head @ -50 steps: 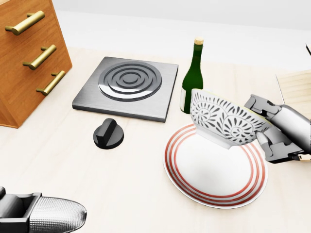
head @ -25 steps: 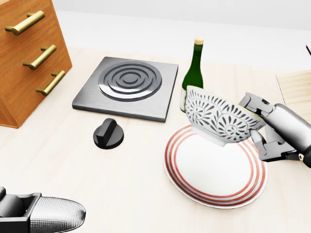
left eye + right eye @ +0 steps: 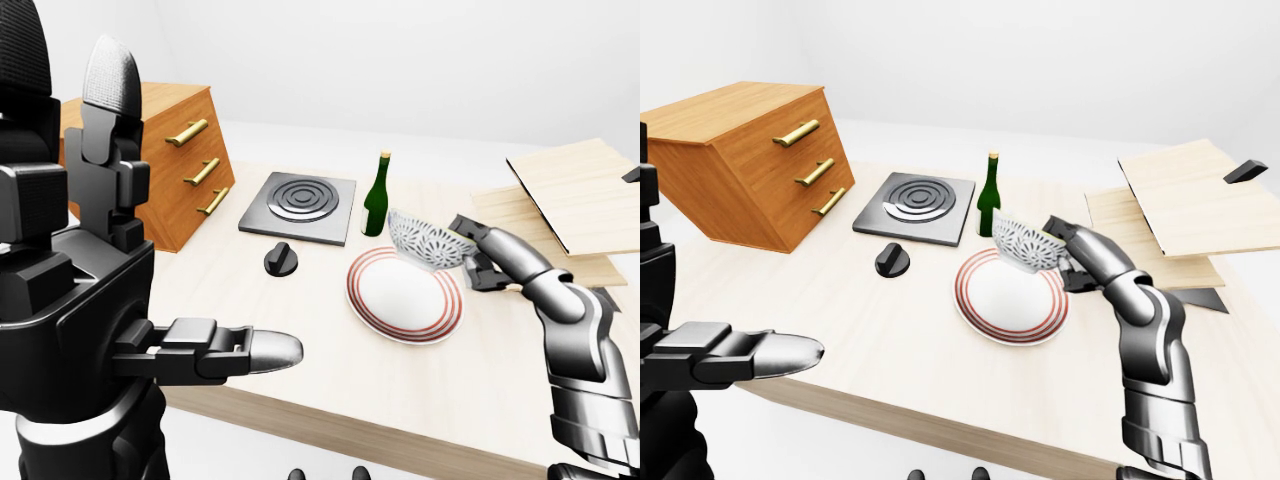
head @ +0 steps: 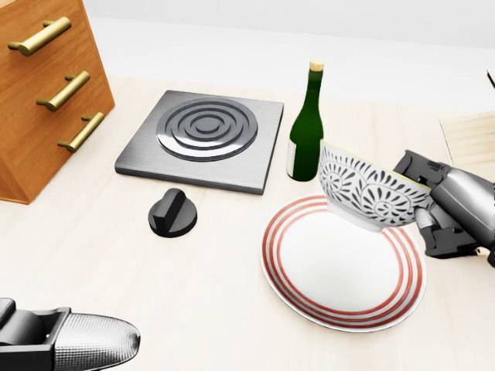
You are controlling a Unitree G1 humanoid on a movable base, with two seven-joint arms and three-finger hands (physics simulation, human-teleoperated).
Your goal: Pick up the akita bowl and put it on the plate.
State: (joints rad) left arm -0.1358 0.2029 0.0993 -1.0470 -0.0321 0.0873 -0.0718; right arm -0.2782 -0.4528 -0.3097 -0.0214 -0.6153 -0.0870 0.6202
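Note:
The akita bowl (image 4: pixel 369 190), white with a black leaf pattern, hangs tilted just above the upper right part of the plate (image 4: pixel 309 270), a white plate with red rings. My right hand (image 4: pixel 433 209) is shut on the bowl's right rim, coming in from the right edge of the head view. My left hand (image 4: pixel 77 340) rests low at the bottom left of the head view, far from both, its fingers stretched out with nothing in them.
A green wine bottle (image 4: pixel 306 127) stands just left of the bowl. A grey stove plate (image 4: pixel 203 137) and a black knob (image 4: pixel 172 212) lie to the left. A wooden drawer cabinet (image 4: pixel 42 85) fills the upper left; wooden boards (image 3: pixel 575 200) lie at the right.
The bowl and right hand swung left half a second ago, then moved back right and slightly down toward the plate. The left hand barely shifted.

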